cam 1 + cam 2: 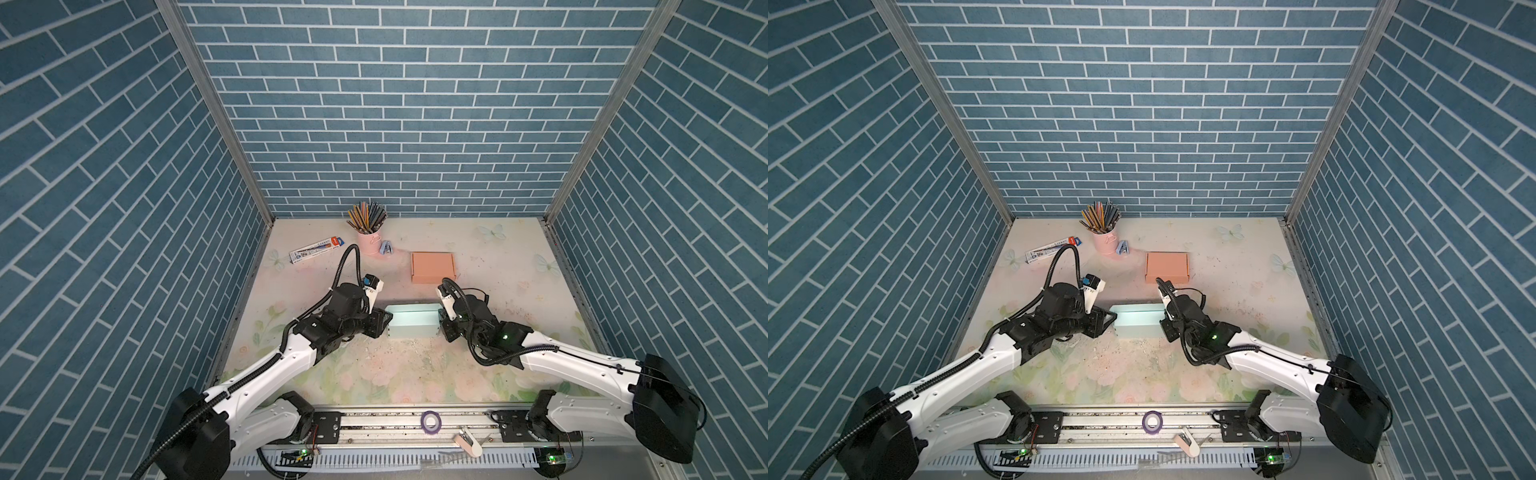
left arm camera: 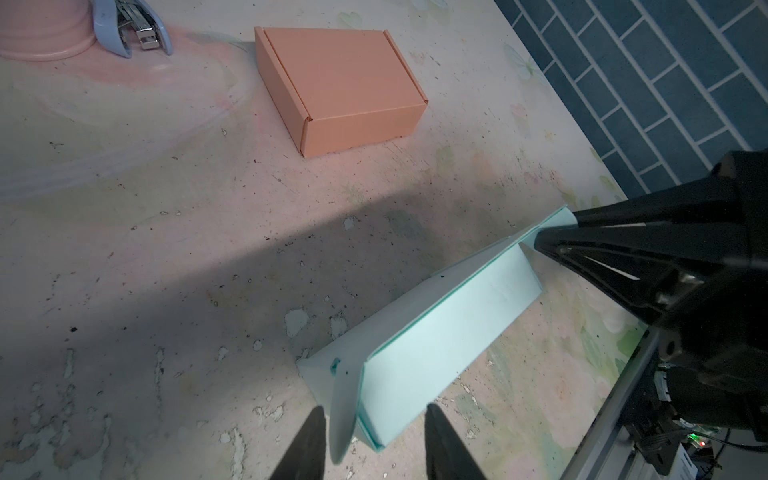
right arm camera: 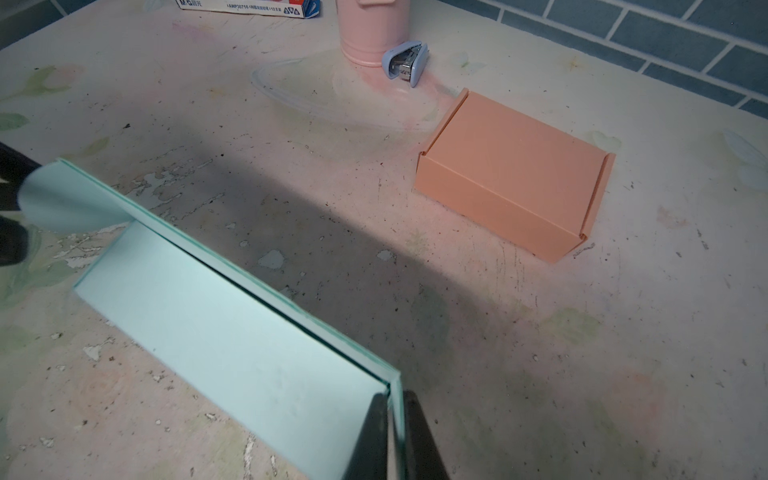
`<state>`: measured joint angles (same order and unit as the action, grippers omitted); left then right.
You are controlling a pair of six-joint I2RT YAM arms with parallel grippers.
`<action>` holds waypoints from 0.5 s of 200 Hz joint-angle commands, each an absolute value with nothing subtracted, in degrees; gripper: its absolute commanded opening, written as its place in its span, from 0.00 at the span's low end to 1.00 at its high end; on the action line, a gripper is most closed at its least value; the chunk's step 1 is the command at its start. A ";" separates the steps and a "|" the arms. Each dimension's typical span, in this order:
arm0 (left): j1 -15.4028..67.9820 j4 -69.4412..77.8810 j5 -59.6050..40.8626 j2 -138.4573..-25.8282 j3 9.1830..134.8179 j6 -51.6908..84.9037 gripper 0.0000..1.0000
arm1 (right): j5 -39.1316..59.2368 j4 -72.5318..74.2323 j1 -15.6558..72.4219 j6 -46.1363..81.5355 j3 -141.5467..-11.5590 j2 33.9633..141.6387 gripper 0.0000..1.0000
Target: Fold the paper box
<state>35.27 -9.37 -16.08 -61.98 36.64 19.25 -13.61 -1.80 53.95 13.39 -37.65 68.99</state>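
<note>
Right gripper (image 3: pixel 393 405) is pinched onto an upright wall edge at one end of the light-blue paper box (image 3: pixel 232 332), which lies on the table (image 3: pixel 374 232) between both grippers. Left gripper (image 2: pixel 374 413) stands spread at the opposite end, its fingers (image 2: pixel 309 440) either side of a loose flap without clamping it. Beyond the right gripper sits a closed orange box (image 3: pixel 511 174)

Two boxes: mint box (image 1: pixel 411 325), orange box (image 1: pixel 432 267). One each: pencil cup (image 1: pixel 369 243), stapler (image 1: pixel 386 248), pencil carton (image 1: pixel 318 248), tape roll (image 1: pixel 431 422).
</note>
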 commanded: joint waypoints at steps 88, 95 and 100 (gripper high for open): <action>37.62 -9.03 -14.53 -62.25 38.85 20.17 0.29 | -7.06 -1.37 54.13 21.01 -41.50 70.37 0.12; 37.62 -9.55 -13.89 -62.26 39.02 20.06 0.29 | -7.47 -1.56 54.13 21.09 -41.57 70.64 0.11; 37.62 -10.04 -13.37 -62.22 39.16 19.92 0.29 | -7.82 -1.89 54.18 21.07 -41.71 70.78 0.11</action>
<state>37.12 -9.26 -14.96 -62.37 37.58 19.81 -9.23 -2.09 53.91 17.91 -40.14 69.58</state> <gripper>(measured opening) 0.295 0.117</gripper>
